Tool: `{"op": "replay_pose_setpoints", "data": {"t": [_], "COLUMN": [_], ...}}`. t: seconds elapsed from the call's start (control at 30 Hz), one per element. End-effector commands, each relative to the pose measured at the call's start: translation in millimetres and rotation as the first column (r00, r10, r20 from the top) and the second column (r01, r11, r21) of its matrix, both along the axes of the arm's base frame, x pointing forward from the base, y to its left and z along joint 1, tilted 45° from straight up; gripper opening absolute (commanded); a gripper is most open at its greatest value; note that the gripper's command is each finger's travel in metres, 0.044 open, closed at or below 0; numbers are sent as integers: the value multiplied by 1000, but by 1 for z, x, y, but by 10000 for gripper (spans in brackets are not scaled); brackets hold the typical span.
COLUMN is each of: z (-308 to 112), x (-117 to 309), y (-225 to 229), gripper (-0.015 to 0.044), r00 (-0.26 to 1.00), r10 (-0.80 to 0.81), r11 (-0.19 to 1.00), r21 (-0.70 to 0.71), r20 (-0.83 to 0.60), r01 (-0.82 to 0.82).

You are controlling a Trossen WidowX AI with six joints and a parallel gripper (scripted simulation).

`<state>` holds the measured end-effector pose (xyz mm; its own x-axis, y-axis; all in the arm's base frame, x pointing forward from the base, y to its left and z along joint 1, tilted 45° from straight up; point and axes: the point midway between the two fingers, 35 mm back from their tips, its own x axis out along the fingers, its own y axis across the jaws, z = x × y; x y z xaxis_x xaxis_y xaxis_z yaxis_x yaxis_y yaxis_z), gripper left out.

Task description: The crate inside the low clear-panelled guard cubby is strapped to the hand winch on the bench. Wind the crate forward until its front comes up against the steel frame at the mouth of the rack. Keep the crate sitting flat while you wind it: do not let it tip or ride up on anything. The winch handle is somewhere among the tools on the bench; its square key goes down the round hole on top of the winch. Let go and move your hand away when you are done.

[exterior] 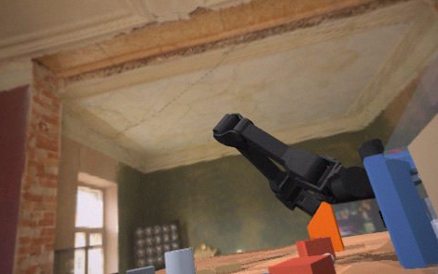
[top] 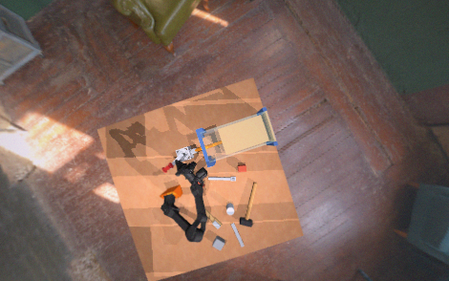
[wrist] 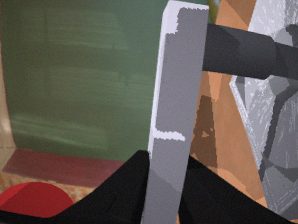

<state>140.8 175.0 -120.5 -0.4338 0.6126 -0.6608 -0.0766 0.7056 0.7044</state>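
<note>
The tan crate [top: 245, 136] lies flat in the clear-panelled cubby. A gap separates its front from the mouth frame [top: 204, 148], which has blue corner posts [top: 210, 163] [exterior: 397, 210]. An orange strap [top: 209, 146] runs from the crate to the silvery winch [top: 184, 153] [wrist: 255, 100]. My gripper [top: 178, 163] [wrist: 161, 162] is shut on the grey arm of the winch handle [wrist: 181, 75], beside the winch. The handle's red knob [top: 167, 167] [wrist: 37, 201] sticks out past the fingers. Its dark shaft [wrist: 237, 52] points at the winch; how deep the key sits is hidden.
An orange block [top: 171, 191] [exterior: 325, 228] stands by the arm's base. Right of the arm are a wrench-like tool [top: 221, 179], a red block [top: 242, 168], a mallet [top: 250, 203] and a pale cylinder [top: 230, 208] [exterior: 179, 262]. A grey block [top: 219, 243] and flat bar [top: 237, 234] lie nearer the bench edge.
</note>
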Motion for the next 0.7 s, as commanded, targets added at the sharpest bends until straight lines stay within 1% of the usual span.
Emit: {"op": "replay_pose_setpoints", "data": {"t": [0.0,0.67], "z": [-1,-3], "x": [-1,0], "y": [0,-2], "gripper": [0,0], "r00": [1000,1000], "r10": [0,-1], "r11": [1000,1000], "r21": [5,5], "r20": [-1,0], "r01": [0,1]}}
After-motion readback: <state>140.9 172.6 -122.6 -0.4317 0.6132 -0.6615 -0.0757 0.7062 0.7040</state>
